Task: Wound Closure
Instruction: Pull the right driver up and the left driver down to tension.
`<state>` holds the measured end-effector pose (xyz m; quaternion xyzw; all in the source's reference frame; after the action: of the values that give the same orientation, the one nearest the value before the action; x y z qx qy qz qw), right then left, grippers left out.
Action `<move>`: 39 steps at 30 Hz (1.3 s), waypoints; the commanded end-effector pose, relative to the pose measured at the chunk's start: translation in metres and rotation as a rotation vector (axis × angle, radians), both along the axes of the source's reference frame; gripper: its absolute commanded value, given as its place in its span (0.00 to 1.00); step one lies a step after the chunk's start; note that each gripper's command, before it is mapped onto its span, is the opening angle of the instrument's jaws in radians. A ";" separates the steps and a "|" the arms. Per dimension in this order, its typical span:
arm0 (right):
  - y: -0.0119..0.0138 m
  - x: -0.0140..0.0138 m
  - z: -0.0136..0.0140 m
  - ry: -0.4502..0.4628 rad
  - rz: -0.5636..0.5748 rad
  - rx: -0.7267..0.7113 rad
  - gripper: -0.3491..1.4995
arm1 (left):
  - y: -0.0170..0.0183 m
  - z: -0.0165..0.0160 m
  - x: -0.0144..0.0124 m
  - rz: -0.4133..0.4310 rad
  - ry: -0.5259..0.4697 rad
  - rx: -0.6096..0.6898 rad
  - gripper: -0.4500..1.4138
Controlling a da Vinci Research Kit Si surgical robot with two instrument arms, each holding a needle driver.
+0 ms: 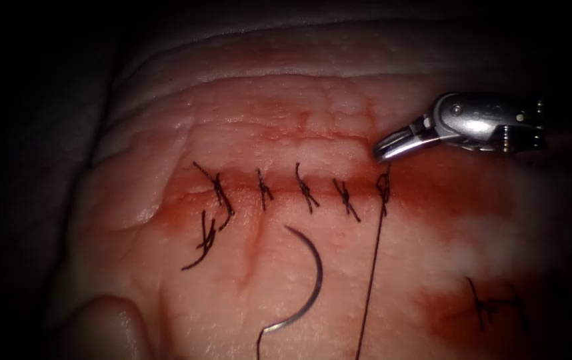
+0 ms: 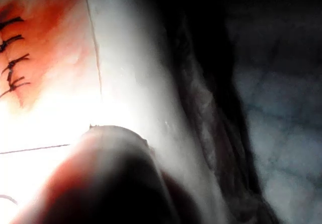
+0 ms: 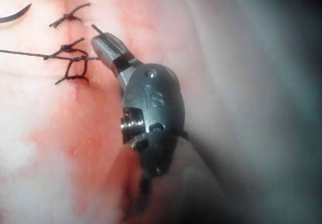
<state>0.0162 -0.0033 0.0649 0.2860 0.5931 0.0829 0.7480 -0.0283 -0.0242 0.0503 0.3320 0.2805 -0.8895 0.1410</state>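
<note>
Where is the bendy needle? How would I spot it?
Find the row of dark stitches across the tissue. Just below them, nearer the camera, the needle lies loose on the surface, held by no hand. Unlike the straight thread beside it, it is a smooth grey hook.

R arm's tool (image 1: pixel 387 151) (image 3: pixel 100 43) — jaws closed, wrist bent, tip angled down-left in endoscope view.

needle (image 1: pixel 313 280) on tissue (image 1: pixel 166 133), left of thread (image 1: pixel 371 267)
</note>
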 end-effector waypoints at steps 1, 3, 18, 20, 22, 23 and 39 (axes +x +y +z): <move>-0.0003 0.0010 0.0006 -0.004 0.006 -0.004 0.00 | -0.0006 0.0005 -0.0008 0.016 0.006 0.000 0.00; -0.0002 0.0011 0.0008 -0.008 0.014 -0.006 0.00 | -0.0008 0.0007 -0.0013 0.025 0.011 -0.001 0.00; -0.0005 0.0012 0.0028 -0.155 0.069 -0.045 0.00 | -0.0052 0.0019 -0.0032 0.162 0.098 0.015 0.00; -0.0004 0.0012 0.0029 -0.162 0.076 -0.047 0.00 | -0.0054 0.0016 -0.0032 0.174 0.103 0.016 0.00; -0.0002 0.0014 0.0029 -0.174 0.083 -0.047 0.00 | -0.0059 0.0014 -0.0031 0.189 0.110 0.022 0.00; -0.0002 0.0015 0.0030 -0.181 0.093 -0.045 0.00 | -0.0063 0.0013 -0.0030 0.199 0.112 0.028 0.00; 0.0003 0.0021 0.0028 -0.183 0.156 -0.032 0.00 | -0.0075 0.0014 -0.0041 0.251 0.064 0.076 0.00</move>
<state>0.0177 -0.0027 0.0674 0.2170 0.5439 0.1583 0.7950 -0.0321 -0.0307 0.0512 0.2783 0.3533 -0.8631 0.2297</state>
